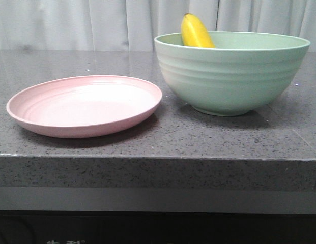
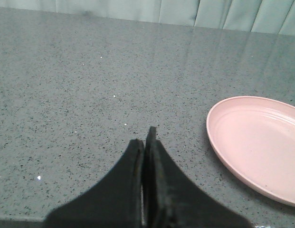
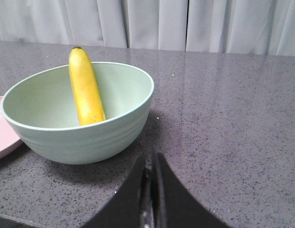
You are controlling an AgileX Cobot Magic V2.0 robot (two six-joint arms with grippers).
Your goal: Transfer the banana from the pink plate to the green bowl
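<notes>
Grey speckled counter (image 1: 147, 137): banana (image 1: 196, 33) leans inside green bowl (image 1: 231, 76); pink plate (image 1: 86, 104) beside it bare. Left gripper (image 2: 146, 147) and right gripper (image 3: 149, 164) both closed, empty (transfer judged complete); keep clear.

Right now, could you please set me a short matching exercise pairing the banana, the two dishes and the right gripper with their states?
Things:
1. banana
2. pink plate
3. green bowl
4. right gripper

States:
A. holds nothing
B. shut, above the bare counter
C. leans against an inner wall
D. holds the fruit

Pairs: 1-C, 2-A, 3-D, 4-B
</notes>
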